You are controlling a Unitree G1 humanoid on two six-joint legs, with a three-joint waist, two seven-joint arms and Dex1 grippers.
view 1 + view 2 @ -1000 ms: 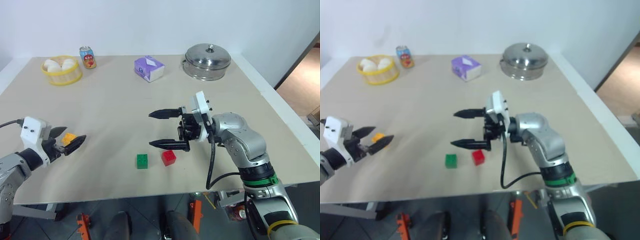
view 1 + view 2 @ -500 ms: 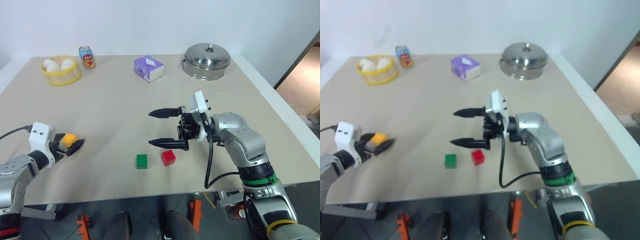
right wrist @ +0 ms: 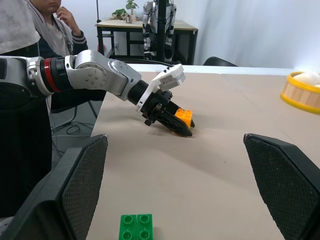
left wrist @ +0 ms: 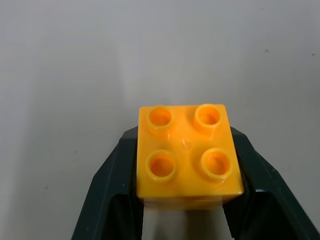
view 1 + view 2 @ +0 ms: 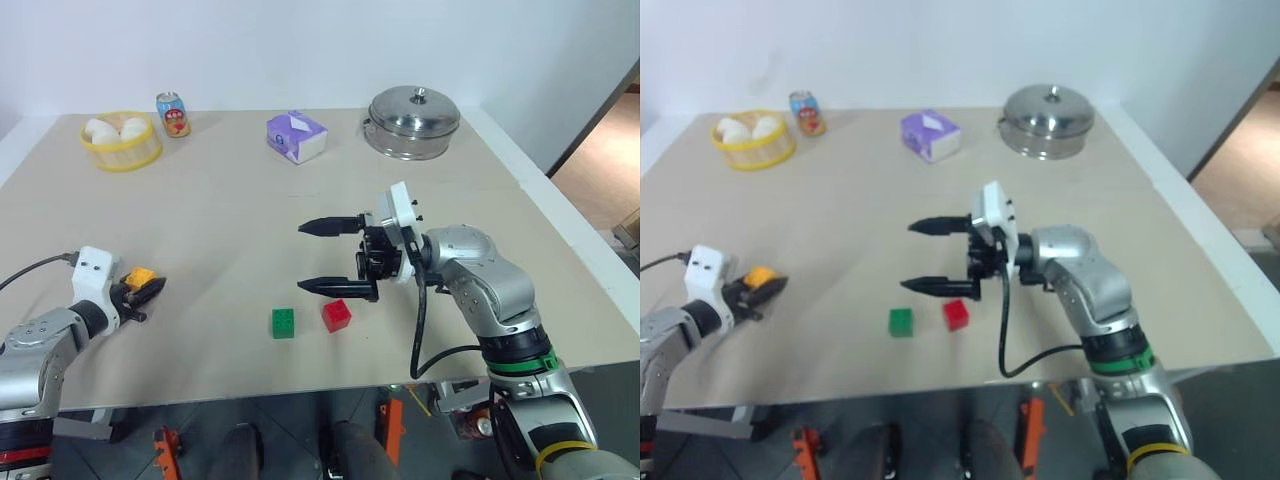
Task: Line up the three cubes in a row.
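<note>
The table [image 5: 230, 210] is seen from above and behind its near edge by both eye views, facing forward and down. The yellow-orange cube [image 4: 187, 152] is viewed very closely from above by the left wrist camera. The same cube [image 3: 183, 117] is seen from across the table, low and level, by the right wrist camera.

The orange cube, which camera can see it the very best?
The left wrist view: the orange cube is close up, all four studs showing, pinched between the left gripper's fingers. The eye views show it small at the table's left side, and the right wrist view shows it far off, in that gripper.
</note>
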